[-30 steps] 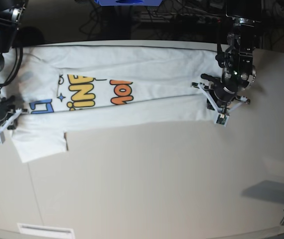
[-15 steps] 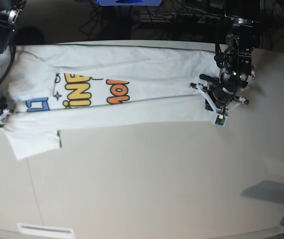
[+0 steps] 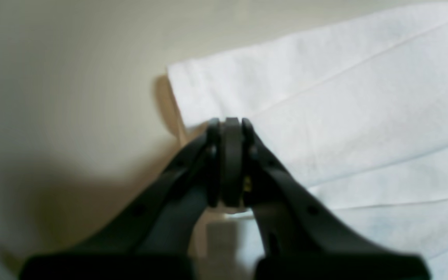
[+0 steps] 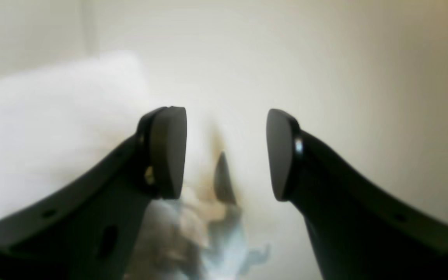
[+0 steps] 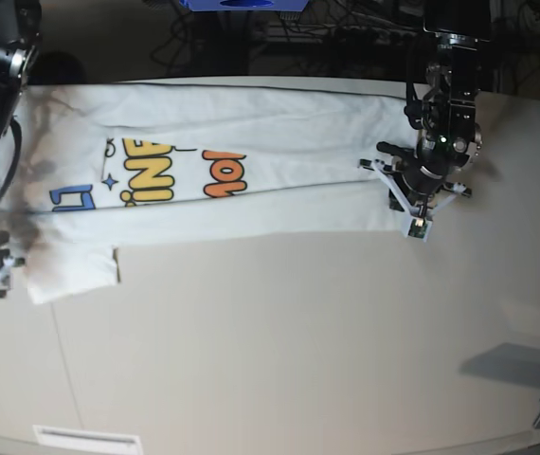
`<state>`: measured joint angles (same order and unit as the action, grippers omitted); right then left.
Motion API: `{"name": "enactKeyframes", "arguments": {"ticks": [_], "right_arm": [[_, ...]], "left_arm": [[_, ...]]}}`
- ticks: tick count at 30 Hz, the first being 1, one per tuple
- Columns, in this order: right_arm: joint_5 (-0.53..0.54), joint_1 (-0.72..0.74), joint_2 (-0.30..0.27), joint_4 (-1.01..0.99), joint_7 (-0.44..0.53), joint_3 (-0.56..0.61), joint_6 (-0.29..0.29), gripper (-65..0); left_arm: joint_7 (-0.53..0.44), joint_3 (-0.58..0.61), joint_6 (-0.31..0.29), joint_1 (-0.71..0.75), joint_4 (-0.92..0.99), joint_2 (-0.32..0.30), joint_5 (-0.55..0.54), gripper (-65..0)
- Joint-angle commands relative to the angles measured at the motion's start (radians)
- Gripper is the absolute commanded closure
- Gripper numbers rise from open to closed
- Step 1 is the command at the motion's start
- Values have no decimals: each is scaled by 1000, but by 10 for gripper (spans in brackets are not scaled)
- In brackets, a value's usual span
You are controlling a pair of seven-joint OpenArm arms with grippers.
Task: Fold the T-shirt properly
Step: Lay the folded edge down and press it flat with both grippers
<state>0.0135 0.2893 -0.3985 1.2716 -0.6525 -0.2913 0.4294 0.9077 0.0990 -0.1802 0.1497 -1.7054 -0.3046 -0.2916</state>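
Fig.: right gripper [image 4: 226, 155] now spread, T-shirt [image 5: 251, 180] released lower left; left gripper [image 3: 227, 163] pinching hem; fold done that side.

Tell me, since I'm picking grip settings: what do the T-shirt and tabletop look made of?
The T-shirt: soft matte white knit, probably cotton; it creases and lies in flat folded layers. The tabletop: smooth, hard beige board, likely laminate; it shows a faint sheen and a seam line.

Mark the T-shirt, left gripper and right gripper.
T-shirt [image 5: 279, 137]: base view, plain white cloth above the print.
left gripper [image 3: 230, 128]: left wrist view, shut fingertips at the cloth's edge.
right gripper [image 4: 227, 153]: right wrist view, gap between the fingertips.
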Motion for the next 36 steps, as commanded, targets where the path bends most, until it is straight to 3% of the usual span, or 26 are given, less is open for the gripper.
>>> {"name": "enactKeyframes", "arguments": {"ticks": [1,9,19,25,32,34,36], "right_arm": [[-4,44,-18,-27,6,19,-4,-321],[-2,265,-18,-370,7,68,104,-415],[-2,383,-23,-717,155,73,116,-421],[-2,377,-18,-732,188,73,110,-421],[-2,362,-7,-734,187,74,110,-409],[-2,360,-3,-734,187,74,110,-360],[-2,351,0,-734,187,74,110,-270]], "left_arm": [[12,-3,1,-3,-8,-6,-10,0],[12,-8,5,-3,-8,-5,-10,0],[12,-9,5,-8,-8,-5,-11,0],[12,-9,5,-9,-8,-5,-10,0],[12,-9,5,-11,-8,-5,-11,0],[12,-9,5,-11,-8,-5,-8,0],[12,-9,5,-11,-8,-5,-8,0]]}}
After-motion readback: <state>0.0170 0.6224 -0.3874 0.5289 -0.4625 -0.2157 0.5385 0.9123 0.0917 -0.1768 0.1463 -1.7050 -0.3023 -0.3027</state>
